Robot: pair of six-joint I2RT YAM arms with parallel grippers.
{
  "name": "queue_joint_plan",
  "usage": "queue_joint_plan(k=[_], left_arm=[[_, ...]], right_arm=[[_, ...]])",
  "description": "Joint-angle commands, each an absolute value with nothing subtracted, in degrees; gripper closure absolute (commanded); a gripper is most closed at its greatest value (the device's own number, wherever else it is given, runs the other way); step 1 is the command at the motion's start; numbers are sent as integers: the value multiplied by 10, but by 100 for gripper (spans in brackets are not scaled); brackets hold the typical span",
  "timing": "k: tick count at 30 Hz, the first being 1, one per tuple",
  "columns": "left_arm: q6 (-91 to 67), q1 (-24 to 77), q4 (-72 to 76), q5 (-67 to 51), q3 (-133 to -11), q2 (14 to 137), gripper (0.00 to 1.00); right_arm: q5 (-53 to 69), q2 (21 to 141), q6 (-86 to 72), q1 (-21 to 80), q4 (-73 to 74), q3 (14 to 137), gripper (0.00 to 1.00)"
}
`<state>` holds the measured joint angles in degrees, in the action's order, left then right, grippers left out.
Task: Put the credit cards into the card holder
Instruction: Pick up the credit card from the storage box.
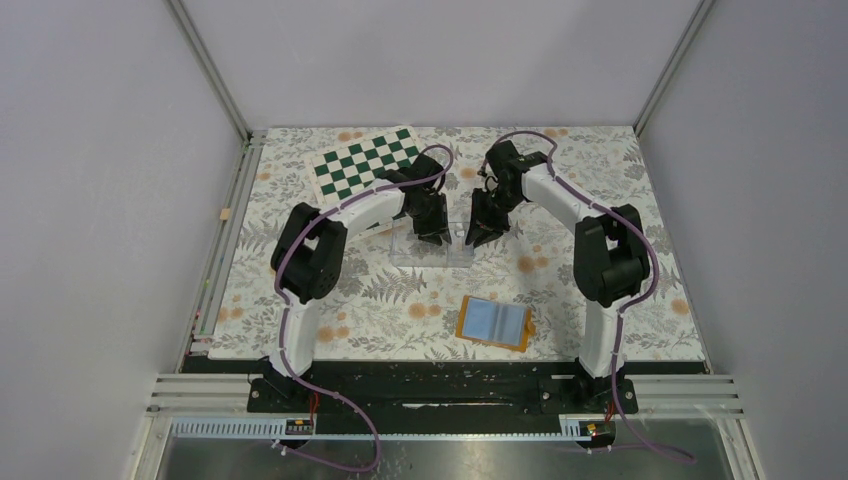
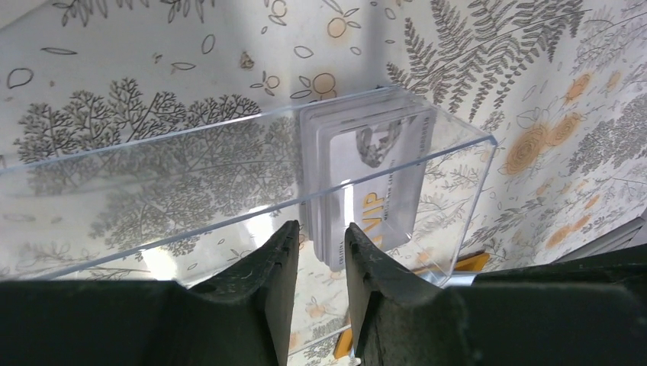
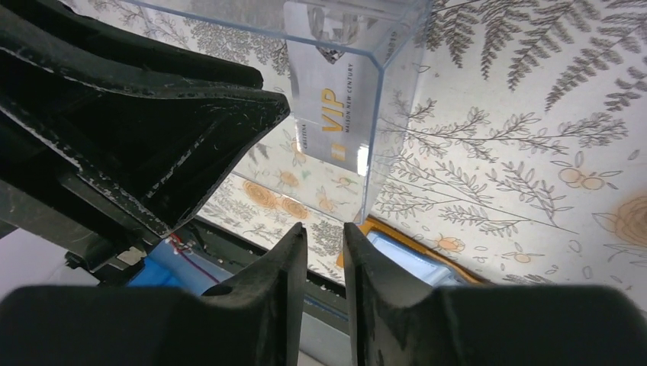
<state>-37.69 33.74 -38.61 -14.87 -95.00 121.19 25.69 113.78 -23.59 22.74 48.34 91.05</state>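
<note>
The left gripper (image 2: 320, 235) and right gripper (image 3: 325, 232) hover at the box (image 2: 175, 164), jaws narrowly parted and pinching nothing. The cards (image 2: 374, 179) stand at one end inside (clear walls bar a side grab), so best reach in from above. The holder (image 1: 494, 322) lies open nearer the bases, with the chessboard (image 1: 365, 160) behind.

Orange card holder (image 1: 493, 321), green-white chessboard (image 1: 368, 160), fern-print table (image 1: 400, 290).

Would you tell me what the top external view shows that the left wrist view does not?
Only top: the chessboard and both arms beyond their grippers. Only left wrist: the cards, VIP lettering legible, at one end of the clear box. Both: that box, the floral table cover and the card holder, only an orange edge in the wrist view.
</note>
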Motion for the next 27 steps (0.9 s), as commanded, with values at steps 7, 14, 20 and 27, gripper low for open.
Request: queue_joint_plan(k=[7, 14, 20, 27], left_arm=[[-389, 340, -348, -176, -947, 1206, 75], [-389, 344, -348, -175, -947, 1217, 81], [-390, 345, -348, -177, -947, 1222, 82], [-392, 348, -348, -182, -955, 1231, 84]], right_arm=[[216, 1112, -226, 219, 499, 914, 68], [231, 1151, -223, 219, 498, 916, 84], [234, 1161, -220, 220, 498, 911, 87], [239, 1168, -217, 221, 497, 909, 90]])
